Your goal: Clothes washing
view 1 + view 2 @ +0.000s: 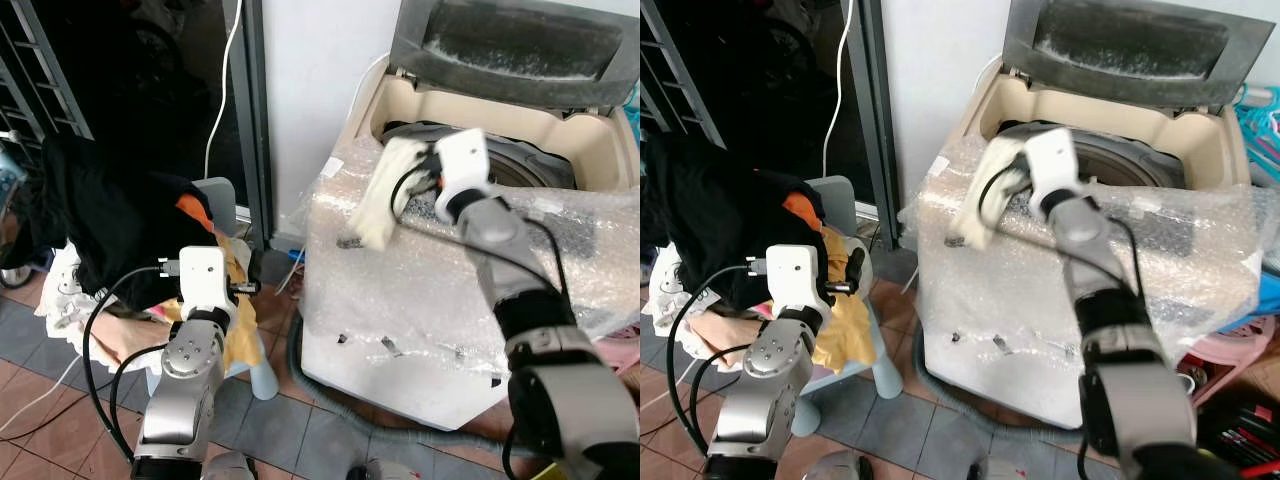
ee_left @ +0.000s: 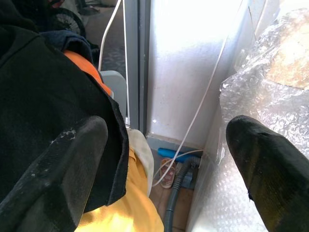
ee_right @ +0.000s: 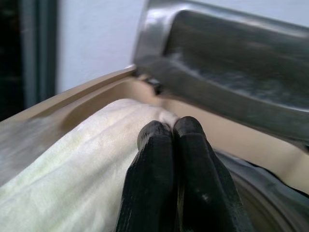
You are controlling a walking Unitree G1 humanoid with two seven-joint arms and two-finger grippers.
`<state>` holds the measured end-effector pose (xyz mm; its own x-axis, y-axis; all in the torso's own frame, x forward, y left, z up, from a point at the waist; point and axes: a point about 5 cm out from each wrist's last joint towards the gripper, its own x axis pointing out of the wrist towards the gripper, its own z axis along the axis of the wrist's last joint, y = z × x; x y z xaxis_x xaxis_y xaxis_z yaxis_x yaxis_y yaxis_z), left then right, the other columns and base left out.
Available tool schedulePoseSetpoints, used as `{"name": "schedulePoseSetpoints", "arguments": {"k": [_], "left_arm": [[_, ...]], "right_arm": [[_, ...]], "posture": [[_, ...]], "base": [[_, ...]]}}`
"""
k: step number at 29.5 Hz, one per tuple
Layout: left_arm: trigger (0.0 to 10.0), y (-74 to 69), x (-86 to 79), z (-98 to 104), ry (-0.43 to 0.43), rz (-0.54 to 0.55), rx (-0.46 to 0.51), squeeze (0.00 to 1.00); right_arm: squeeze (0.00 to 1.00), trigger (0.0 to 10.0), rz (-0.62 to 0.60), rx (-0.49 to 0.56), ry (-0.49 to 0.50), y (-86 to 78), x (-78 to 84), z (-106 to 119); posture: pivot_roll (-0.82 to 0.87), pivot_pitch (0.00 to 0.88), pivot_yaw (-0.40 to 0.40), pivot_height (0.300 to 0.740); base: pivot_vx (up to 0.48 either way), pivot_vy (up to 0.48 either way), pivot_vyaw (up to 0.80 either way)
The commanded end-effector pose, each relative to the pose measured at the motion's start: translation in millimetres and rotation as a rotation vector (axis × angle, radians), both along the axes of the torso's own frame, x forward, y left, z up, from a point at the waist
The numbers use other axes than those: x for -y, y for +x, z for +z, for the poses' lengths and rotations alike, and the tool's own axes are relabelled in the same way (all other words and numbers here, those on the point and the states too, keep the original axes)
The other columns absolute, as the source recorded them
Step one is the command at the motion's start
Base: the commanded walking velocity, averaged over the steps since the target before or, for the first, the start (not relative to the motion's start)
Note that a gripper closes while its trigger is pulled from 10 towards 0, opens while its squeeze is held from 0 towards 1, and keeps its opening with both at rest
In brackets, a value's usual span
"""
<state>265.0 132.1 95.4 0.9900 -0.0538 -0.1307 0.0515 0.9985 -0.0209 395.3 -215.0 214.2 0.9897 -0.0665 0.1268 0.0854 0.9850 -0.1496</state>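
The top-loading washing machine (image 1: 450, 330) fills the right half of the left eye view, a boxy white body swathed in crinkled bubble wrap (image 1: 420, 270). Its one grey lid (image 1: 520, 45) stands raised at the upper right, and the round dark drum (image 1: 520, 165) sits open inside a cream plastic rim; what lies in the drum cannot be made out.

At the left centre, a heap of laundry (image 1: 120, 235) is piled on one pale plastic chair (image 1: 225, 195): a large soft black garment on top, an orange piece showing at its edge, and yellow cloth (image 1: 240, 335) hanging low.

One cream cloth (image 1: 385, 195), limp and lightly creased, hangs over the machine's near rim, upper centre of the frame. The right gripper (image 3: 173, 133) pinches it, both black fingers pressed together against the fabric.

The left gripper (image 2: 164, 159) is beside the laundry heap at the lower left, its two blunt, matte fingers spread wide and grasping nothing, one lying against the black garment.

A ribbed grey hose (image 1: 330, 395) curves along the tiled floor (image 1: 290, 430) below the machine.
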Motion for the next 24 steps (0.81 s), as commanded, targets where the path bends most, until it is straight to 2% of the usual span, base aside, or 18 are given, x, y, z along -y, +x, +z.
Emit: {"name": "schedulePoseSetpoints", "arguments": {"k": [1,2,3,5,7,8,9,15,16,19,21,22,24], "left_arm": [[10.0,1.5,1.4,0,0.005,-0.002,-0.001,0.00],[10.0,1.8,1.4,0,0.005,-0.002,-0.001,0.00],[10.0,2.0,1.5,0,0.005,-0.002,-0.001,0.00],[10.0,2.4,1.4,0,0.006,-0.003,-0.001,0.00],[10.0,2.6,1.4,0,0.006,-0.003,-0.001,0.00],[10.0,3.2,1.3,0,0.007,-0.004,0.000,0.00],[10.0,3.5,1.2,0,0.007,-0.004,0.001,0.00],[10.0,5.0,-0.3,0,0.024,0.004,0.005,0.00],[10.0,7.0,-1.9,1,0.074,0.012,0.017,0.00],[10.0,8.5,-2.2,4,0.123,0.002,0.044,0.00],[10.0,10.0,-2.8,15,0.176,-0.015,0.110,0.00],[10.0,10.0,-2.8,15,0.176,-0.015,0.110,0.00],[10.0,10.4,-3.1,19,0.201,-0.022,0.133,0.00]], "right_arm": [[0.00,0.0,-0.081,-0.004,0.058,0.2,12.9,3],[0.00,8.9,-0.054,-0.017,0.046,1.6,14.5,5],[0.00,10.0,-0.030,-0.027,-0.024,2.3,11.7,5],[0.00,10.0,0.016,-0.032,-0.118,1.9,5.5,4],[0.00,10.0,0.039,-0.029,-0.121,1.7,2.8,4],[0.12,10.0,0.087,0.001,-0.139,-0.3,-2.0,4],[1.00,10.0,0.100,0.017,-0.143,-1.7,-2.8,5],[1.00,10.0,0.200,0.027,-0.205,-8.0,-10.6,1],[1.00,10.0,0.257,0.038,-0.239,-15.1,-15.5,-2],[1.00,10.0,0.283,0.052,-0.268,-20.9,-18.8,-4],[1.00,10.0,0.309,0.139,-0.261,-39.7,-27.2,-2],[1.00,10.0,0.309,0.139,-0.261,-39.7,-27.2,-2],[1.00,10.0,0.294,0.163,-0.226,-52.7,-30.3,-5]], "posture": [[-0.03,0.000,-0.033,0.740],[-0.03,0.000,-0.032,0.740],[-0.03,0.000,-0.031,0.740],[-0.03,0.000,-0.029,0.740],[-0.03,0.000,-0.028,0.740],[-0.04,0.000,-0.023,0.740],[-0.04,0.000,-0.023,0.740],[-0.04,0.000,-0.007,0.740],[-0.04,0.000,0.011,0.740],[-0.04,0.000,0.020,0.740],[-0.04,0.000,0.041,0.740],[-0.04,0.000,0.041,0.740],[-0.04,0.000,0.048,0.740]], "base": [[0.000,0.000,0.00],[0.000,0.000,0.00],[0.000,0.000,0.00],[0.000,0.000,0.00],[0.000,0.000,0.00],[0.000,0.000,0.00],[0.000,0.000,0.00],[0.000,0.000,0.00],[0.000,0.000,0.00],[0.000,0.000,0.00],[0.000,0.000,0.00],[0.000,0.000,0.00],[0.000,0.000,0.00]]}}
